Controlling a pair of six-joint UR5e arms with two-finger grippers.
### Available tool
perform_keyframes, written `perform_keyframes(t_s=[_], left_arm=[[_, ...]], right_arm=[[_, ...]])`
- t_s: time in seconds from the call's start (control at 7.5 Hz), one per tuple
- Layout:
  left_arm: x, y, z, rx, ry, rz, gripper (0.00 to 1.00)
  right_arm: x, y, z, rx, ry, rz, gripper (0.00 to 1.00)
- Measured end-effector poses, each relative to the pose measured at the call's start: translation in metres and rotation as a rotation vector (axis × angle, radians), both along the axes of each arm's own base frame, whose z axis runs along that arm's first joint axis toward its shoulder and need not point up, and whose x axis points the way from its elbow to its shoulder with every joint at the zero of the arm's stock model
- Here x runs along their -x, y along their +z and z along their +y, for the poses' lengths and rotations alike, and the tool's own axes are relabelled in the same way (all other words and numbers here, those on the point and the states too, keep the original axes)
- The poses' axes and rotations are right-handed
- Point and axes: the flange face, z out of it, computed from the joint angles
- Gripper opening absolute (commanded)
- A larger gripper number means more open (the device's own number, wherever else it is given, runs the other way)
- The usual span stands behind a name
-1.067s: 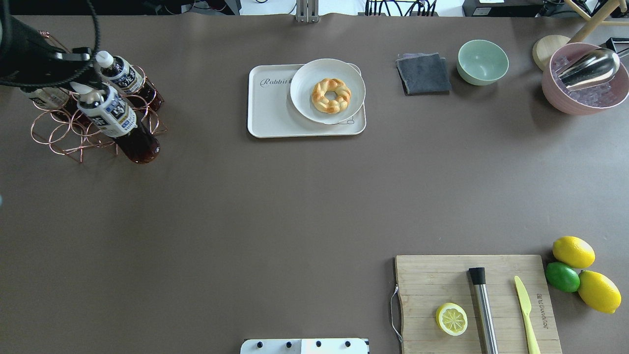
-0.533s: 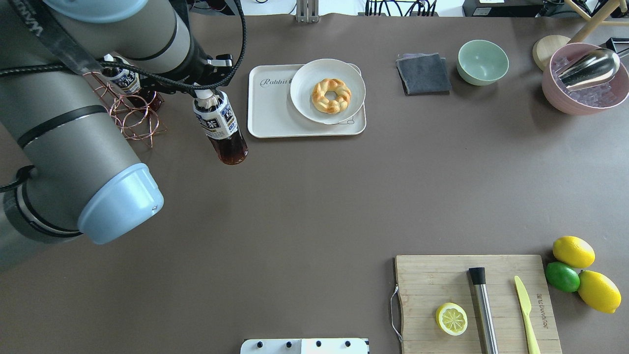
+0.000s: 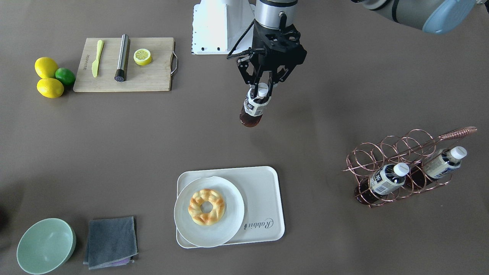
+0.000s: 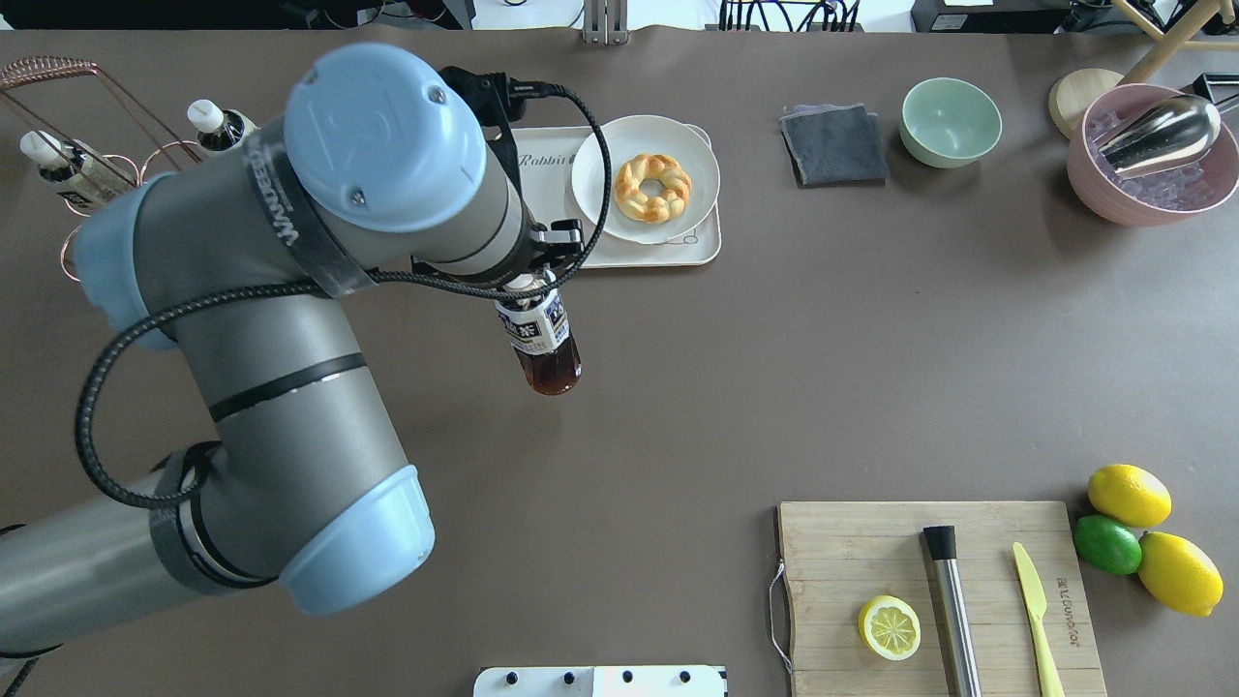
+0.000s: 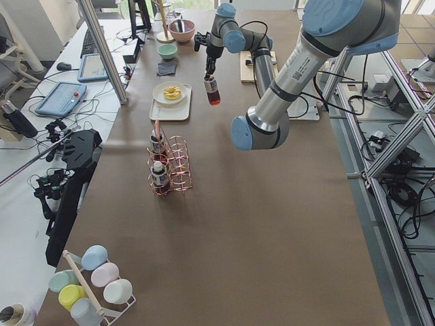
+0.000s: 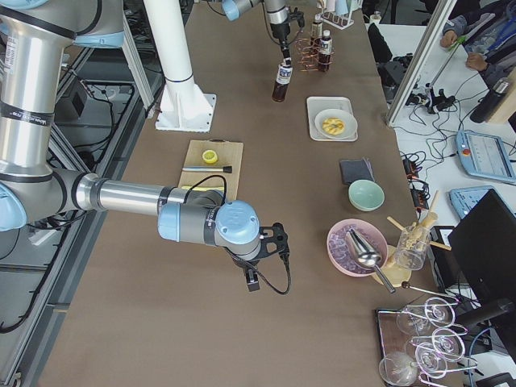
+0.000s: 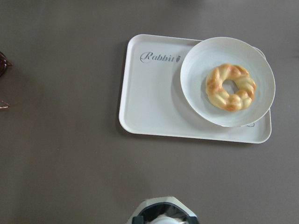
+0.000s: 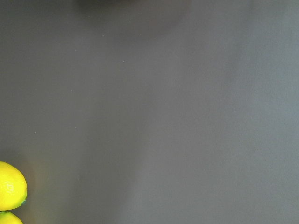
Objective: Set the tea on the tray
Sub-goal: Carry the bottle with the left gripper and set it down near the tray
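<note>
Here you see the left gripper [image 3: 262,88] clamped on the tea [image 3: 253,109] at upper centre of the front view, well apart from the tray [image 3: 263,191] at lower centre; the right gripper [image 6: 251,282] you cannot judge.

Dark reddish-brown tea [image 3: 252,111], cream tray [image 3: 263,194] with dark script lettering, golden-brown braided pastry [image 3: 206,206], copper rack [image 3: 399,149]

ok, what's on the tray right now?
A plate holding a pastry ring, over one end of the tray. The rest is bare. Whatever lies under the plate is hidden.
</note>
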Motion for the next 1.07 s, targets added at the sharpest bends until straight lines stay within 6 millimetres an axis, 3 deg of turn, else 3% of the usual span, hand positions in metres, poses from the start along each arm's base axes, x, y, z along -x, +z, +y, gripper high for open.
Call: perform_keyframes(t_s=[0.13, 0.4, 0.53, 0.67, 0.8, 1.07], left_arm=[[-0.025, -0.001, 0.019, -0.021, 0.012, -0.007, 0.0], [-0.053, 0.002, 0.04, -0.059, 0.023, -0.009, 0.0], [-0.061, 0.004, 0.046, -0.07, 0.026, -0.015, 0.24], [-0.066, 0.004, 0.05, -0.082, 0.025, -0.019, 0.27], [-0.068, 0.005, 0.053, -0.09, 0.025, -0.023, 0.41], [-0.073, 0.005, 0.058, -0.095, 0.033, -0.026, 0.86]], right_arm=[[0.0, 0.0, 0.0, 0.0, 0.0, -0.001, 1.0], [0.001, 0.0, 0.0, 0.001, -0.001, -0.006, 1.0], [0.001, 0.001, 0.0, 0.002, -0.002, -0.007, 1.0], [0.001, 0.001, 0.0, 0.003, -0.003, -0.007, 1.0], [0.001, 0.002, 0.0, 0.004, -0.003, -0.007, 1.0], [0.001, 0.001, 0.0, 0.001, -0.003, -0.007, 1.0]])
